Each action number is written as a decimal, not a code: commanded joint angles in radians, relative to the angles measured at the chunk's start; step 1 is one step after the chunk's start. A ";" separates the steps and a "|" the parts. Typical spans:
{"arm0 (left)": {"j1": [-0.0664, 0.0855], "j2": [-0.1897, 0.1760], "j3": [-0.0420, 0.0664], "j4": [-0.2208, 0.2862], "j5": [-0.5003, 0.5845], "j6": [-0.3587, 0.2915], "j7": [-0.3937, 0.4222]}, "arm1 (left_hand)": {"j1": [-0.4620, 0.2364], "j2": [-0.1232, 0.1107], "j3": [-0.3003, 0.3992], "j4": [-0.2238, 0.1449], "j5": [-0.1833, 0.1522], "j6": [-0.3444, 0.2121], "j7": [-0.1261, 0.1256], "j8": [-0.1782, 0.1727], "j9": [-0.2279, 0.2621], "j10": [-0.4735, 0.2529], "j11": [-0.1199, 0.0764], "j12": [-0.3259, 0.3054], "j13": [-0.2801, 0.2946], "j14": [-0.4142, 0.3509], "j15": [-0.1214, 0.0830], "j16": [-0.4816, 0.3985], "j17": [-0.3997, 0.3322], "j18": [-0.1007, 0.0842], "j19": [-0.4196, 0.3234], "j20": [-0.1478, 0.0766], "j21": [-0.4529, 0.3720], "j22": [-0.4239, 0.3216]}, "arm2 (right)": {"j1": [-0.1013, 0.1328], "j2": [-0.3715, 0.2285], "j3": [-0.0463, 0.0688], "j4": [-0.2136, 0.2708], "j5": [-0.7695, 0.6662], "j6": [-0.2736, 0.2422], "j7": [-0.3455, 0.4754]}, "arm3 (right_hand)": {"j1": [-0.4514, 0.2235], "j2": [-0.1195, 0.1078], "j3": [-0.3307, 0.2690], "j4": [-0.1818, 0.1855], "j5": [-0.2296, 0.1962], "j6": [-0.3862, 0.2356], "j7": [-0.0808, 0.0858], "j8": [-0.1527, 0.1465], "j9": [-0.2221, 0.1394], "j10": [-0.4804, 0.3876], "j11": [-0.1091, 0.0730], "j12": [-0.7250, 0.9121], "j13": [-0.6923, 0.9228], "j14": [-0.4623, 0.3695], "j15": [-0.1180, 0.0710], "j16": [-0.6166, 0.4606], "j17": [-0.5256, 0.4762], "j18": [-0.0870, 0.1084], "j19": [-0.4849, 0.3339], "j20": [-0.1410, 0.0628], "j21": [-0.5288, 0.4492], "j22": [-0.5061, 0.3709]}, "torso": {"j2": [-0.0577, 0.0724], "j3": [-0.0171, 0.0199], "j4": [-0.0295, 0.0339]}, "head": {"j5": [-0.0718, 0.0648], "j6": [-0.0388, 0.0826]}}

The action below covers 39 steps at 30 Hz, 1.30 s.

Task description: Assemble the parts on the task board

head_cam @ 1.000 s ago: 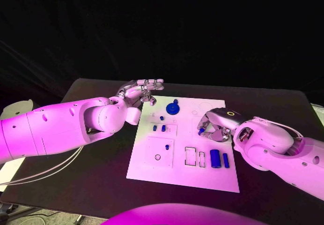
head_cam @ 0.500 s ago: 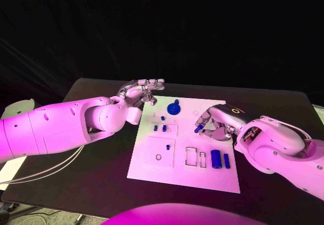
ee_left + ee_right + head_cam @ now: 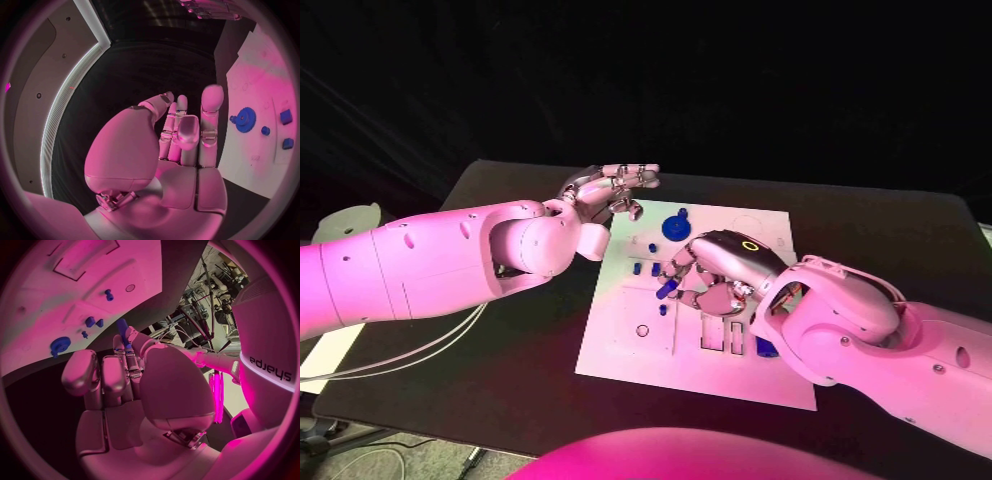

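Over the middle of the task board, the right robot hand pinches a small blue peg at its fingertips, carrying it above the board's left recesses. Because the hold is only a fingertip pinch, the peg could tilt or slip and miss its hole. Beside the board's far corner, near the blue gear, the left robot hand hovers empty, fingers loosely apart, over the counter.

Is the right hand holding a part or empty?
Holding one. The right hand pinches a small blue peg at its fingertips above the task board; the right wrist view shows the same.
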 commanded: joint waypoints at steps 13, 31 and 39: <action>0.000 0.016 0.001 -0.004 0.000 0.024 0.003 | 0.002 0.010 -0.001 -0.008 0.005 -0.005 0.001 -0.002 0.000 -0.006 0.001 0.003 0.001 -0.007 0.002 -0.004 -0.001 0.011 -0.002 0.002 -0.005 0.000 | -0.053 0.118 -0.027 -0.112 -0.015 0.130 0.021 | 0.002 0.016 0.008 -0.002 0.005 0.001 0.004 -0.003 0.014 0.009 -0.006 -0.015 -0.001 0.026 -0.004 0.006 -0.002 -0.015 -0.002 -0.003 0.000 -0.004 | 0.001 0.0008 -0.0021 | 0.006 -0.008; 0.000 0.019 0.001 -0.008 0.000 0.028 0.002 | 0.002 0.012 -0.001 -0.009 0.005 -0.004 0.000 0.000 0.001 -0.008 0.001 0.009 0.003 -0.008 0.002 -0.004 -0.002 0.011 -0.002 0.003 -0.007 -0.001 | -0.072 0.146 -0.029 -0.143 -0.046 0.170 0.010 | 0.000 0.016 0.008 -0.002 0.005 0.000 0.005 -0.004 0.014 0.009 -0.005 -0.017 -0.001 0.026 -0.003 0.007 -0.001 -0.015 -0.003 -0.002 0.000 -0.004 | 0.000 0.0011 -0.0018 | 0.004 -0.009; 0.000 0.018 0.001 -0.007 0.000 0.029 0.001 | 0.002 0.012 -0.001 -0.009 0.005 -0.004 0.000 0.000 0.001 -0.008 0.001 0.009 0.003 -0.008 0.002 -0.004 -0.002 0.011 -0.002 0.003 -0.007 -0.001 | -0.073 0.146 -0.029 -0.145 -0.096 0.144 -0.020 | -0.003 0.016 0.007 -0.001 0.005 0.000 0.005 -0.005 0.015 0.009 -0.004 -0.018 0.000 0.026 -0.003 0.007 -0.001 -0.015 -0.003 -0.002 0.001 -0.004 | 0.001 0.0011 0.0010 | 0.001 -0.009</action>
